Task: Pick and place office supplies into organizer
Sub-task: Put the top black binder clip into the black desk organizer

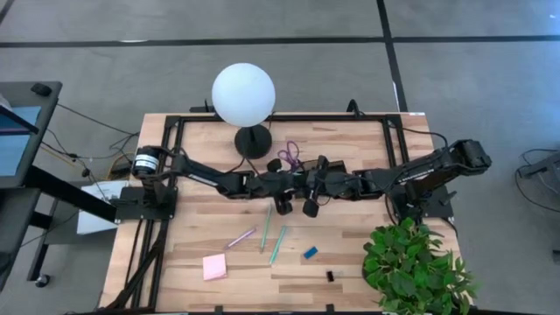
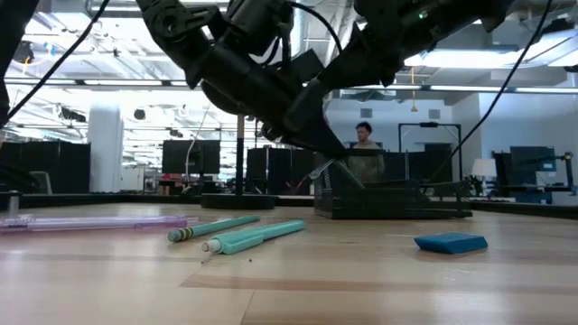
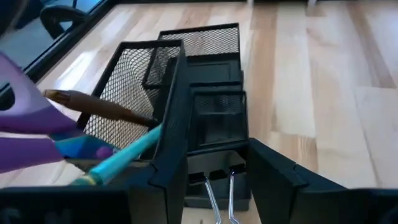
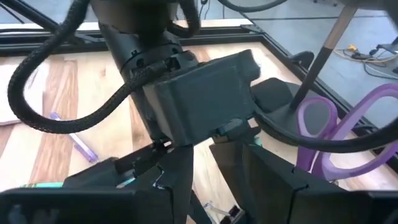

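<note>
We found the high view evenly lit and sharp, the white globe lamp (image 1: pixel 243 94) brightest at 12 o'clock. Ceiling lights glared in the low view, silhouetting both arms. Near objects in both wrist views were blurred.

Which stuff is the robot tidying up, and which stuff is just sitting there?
For the job:
- black mesh organizer
- purple-handled scissors, already in it
- purple pen
- two teal pens
- pink sticky-note pad
- blue eraser
- small black clip

Just sitting there:
- white globe lamp
- green plant
</note>
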`<state>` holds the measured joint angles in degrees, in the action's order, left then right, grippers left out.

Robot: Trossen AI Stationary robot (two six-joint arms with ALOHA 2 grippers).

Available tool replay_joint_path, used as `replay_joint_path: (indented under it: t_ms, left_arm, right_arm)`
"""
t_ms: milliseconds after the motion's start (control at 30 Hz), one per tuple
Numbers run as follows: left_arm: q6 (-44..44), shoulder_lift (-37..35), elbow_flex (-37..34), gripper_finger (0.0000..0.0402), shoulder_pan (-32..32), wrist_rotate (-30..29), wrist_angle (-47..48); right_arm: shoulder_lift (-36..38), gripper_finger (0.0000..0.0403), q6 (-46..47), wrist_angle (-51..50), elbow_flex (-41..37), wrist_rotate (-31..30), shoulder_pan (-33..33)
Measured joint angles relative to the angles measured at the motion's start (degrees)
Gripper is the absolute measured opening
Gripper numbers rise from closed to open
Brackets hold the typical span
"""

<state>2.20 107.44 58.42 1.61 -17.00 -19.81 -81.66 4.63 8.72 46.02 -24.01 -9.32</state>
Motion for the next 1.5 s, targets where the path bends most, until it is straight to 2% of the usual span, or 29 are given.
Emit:
replay_joint_path:
  t_ms: [133, 333, 533, 633, 700, 967, 1100, 1367, 1500]
  left_arm:
    - [0.13, -0.07, 0.00, 0.0134, 2.02, -1.40, -0.04]
    - [-1.79, -1.43, -0.07, 0.0134, 5.71, -9.50, -0.11]
    - [-1.95, -4.81, -0.02, 0.0135, 6.81, -10.65, -2.65]
    - [-2.69, -4.29, -0.02, 0.0135, 6.80, -10.74, -5.90]
    - [-4.04, -2.74, 0.00, 0.0135, 6.81, -10.62, -9.21]
    - [-9.57, 5.04, -0.02, 0.0135, 5.41, -10.18, -23.80]
    - [-13.17, 8.10, 0.12, 0.0135, 4.46, -10.44, -27.60]
    - [-18.71, 13.90, 4.19, 0.0135, 4.15, -12.34, -26.95]
    - [-18.71, 15.78, 7.08, 0.0135, 4.15, -16.09, -21.86]
  right_arm:
    - [0.04, 0.0134, -0.03, 0.41, 0.11, -1.97, -0.24]
    - [0.95, 0.0134, -0.51, 0.70, 0.16, -9.15, -1.30]
    - [3.97, 0.0134, -0.53, 0.20, 0.20, -19.01, -3.25]
    - [6.15, 0.0134, -0.62, 0.14, 0.20, -25.63, -4.69]
    - [7.84, 0.0134, -0.59, -0.10, 0.20, -27.74, -5.33]
    - [10.52, 0.0134, -0.57, -0.58, 0.15, -27.71, -6.43]
    - [10.20, 0.0134, -0.57, -0.93, 0.11, -27.51, -6.40]
    - [10.20, 0.0134, -0.57, -1.51, 0.11, -27.08, -6.41]
    - [10.20, 0.0134, -0.54, -2.02, 0.11, -26.93, -6.43]
